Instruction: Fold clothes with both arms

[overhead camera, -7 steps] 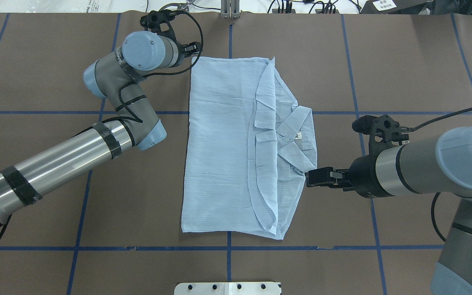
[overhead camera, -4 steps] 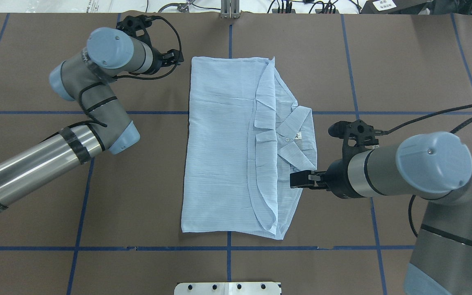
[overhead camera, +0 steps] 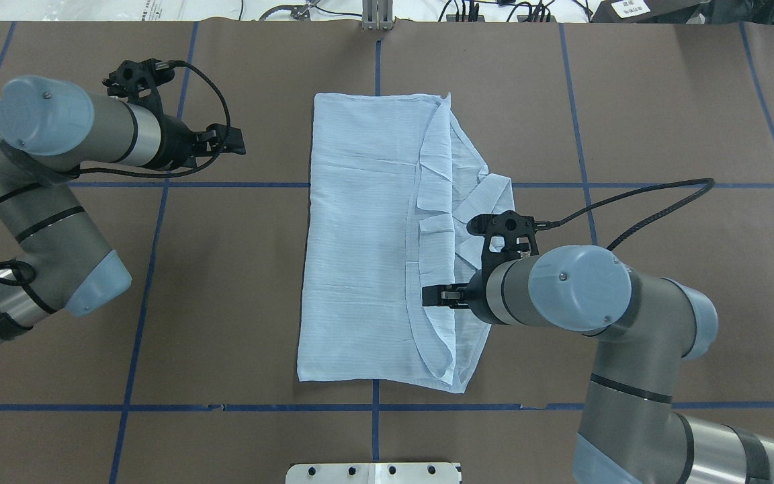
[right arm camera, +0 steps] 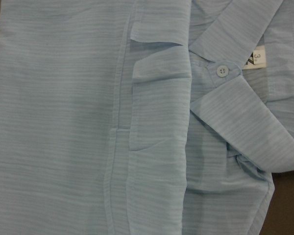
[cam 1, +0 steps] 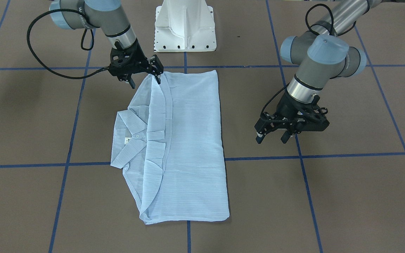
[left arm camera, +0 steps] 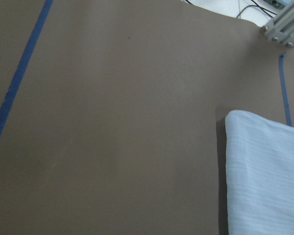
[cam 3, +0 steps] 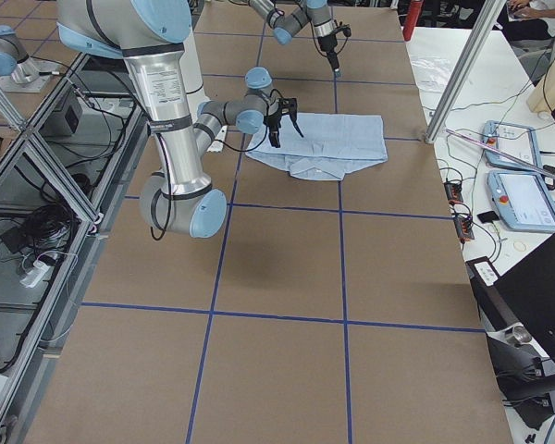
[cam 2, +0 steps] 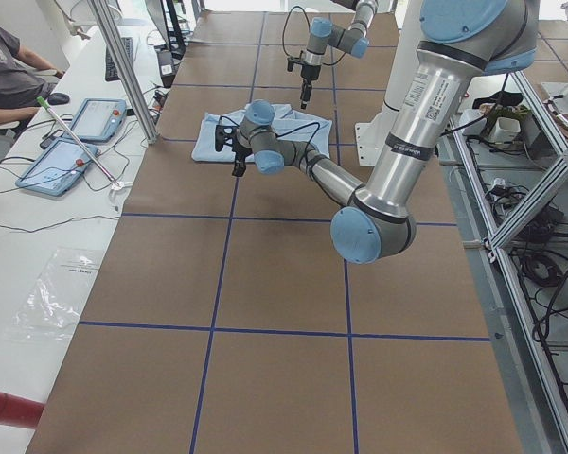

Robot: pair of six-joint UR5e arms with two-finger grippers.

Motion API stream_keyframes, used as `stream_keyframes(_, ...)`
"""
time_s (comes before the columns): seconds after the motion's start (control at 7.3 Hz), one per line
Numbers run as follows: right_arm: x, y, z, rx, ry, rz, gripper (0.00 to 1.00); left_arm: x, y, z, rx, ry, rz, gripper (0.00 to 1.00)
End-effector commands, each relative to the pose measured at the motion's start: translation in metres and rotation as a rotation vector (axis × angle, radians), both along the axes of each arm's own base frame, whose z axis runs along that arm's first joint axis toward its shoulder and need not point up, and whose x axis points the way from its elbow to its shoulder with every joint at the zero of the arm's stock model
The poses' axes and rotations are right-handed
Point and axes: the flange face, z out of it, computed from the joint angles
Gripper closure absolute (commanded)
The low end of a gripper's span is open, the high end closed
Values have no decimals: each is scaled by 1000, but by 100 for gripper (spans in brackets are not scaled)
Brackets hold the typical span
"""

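The right claw [overhead camera: 427,296] hangs spread and empty over the shirt [overhead camera: 367,255], above the half nearer the robot, just inside the shirt's collar side. The left claw [cam 1: 271,138] is also spread and empty. It sits over bare table [overhead camera: 662,101], well apart from the shirt's opposite long edge.

The shirt lies flat on the brown table, folded into a long rectangle across the central blue tape [overhead camera: 376,430] line. Its collar [overhead camera: 494,191] sticks out toward the robot's right. In the right wrist view, the white neck label [right arm camera: 257,58] shows a "3" beside a dark mark too small to read. A white button [right arm camera: 221,71] sits just next to it.
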Motion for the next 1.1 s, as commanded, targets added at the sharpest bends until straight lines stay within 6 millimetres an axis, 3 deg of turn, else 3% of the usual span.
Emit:
stream_keyframes(0.0, -24, 6, -12, 41, 56, -23, 0, -10, 17, 17, -30, 4, 48, 0)
stream_keyframes(0.14, -37, 15, -21, 37, 93, -42, 0, -12, 22, 26, -37, -7, 49, 0)
stream_keyframes(0.27, -50, 19, -41, 32, 164, -44, 0, -15, 24, 20, -28, 2, 51, 0)
stream_keyframes(0.41, -59, 27, -48, 37, 245, -70, 0, -16, 25, 18, -26, 6, 52, 0)
stream_keyframes(0.68, -91, 52, -27, 133, 339, -114, 0, -12, 28, 18, -33, 10, 62, 0)
stream_keyframes(0.96, -100, 62, -11, 169, 389, -150, 0, -10, 27, 21, -33, 12, 63, 0)
